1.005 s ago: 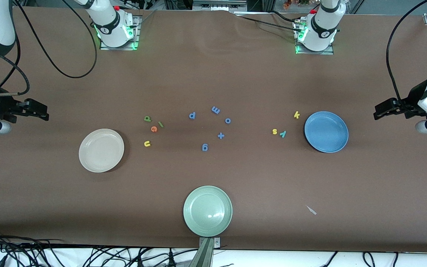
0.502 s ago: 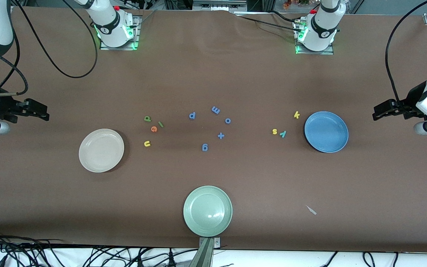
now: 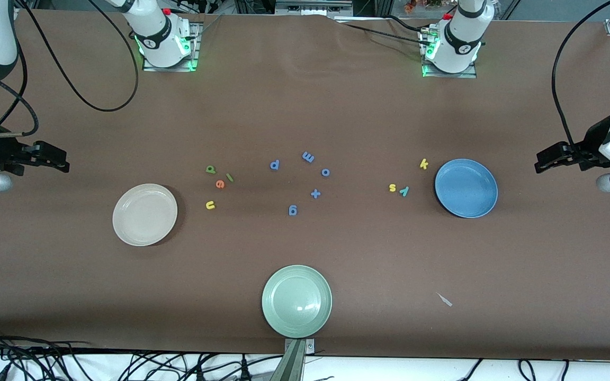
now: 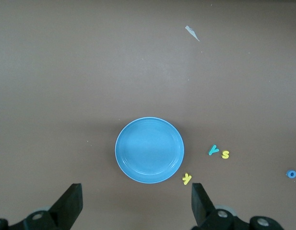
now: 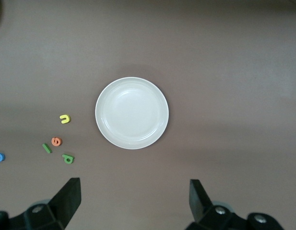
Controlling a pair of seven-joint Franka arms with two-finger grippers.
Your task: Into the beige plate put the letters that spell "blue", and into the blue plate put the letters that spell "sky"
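Brown table [image 3: 305,106]: round blue plate [image 3: 466,188].

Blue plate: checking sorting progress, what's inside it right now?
Nothing. The blue plate is bare; yellow k, yellow s and teal y lie beside it. Nothing covers it.

The beige plate [image 3: 145,214] lies empty under the raised, open right gripper [image 5: 133,201]. Beside it lie green b [image 3: 210,169], l [image 3: 229,178], orange e [image 3: 220,183], yellow u [image 3: 210,205]. The empty blue plate [image 3: 466,188] lies under the open left gripper [image 4: 136,206], with yellow k [image 3: 424,164], s [image 3: 392,187], teal y [image 3: 404,191] beside.
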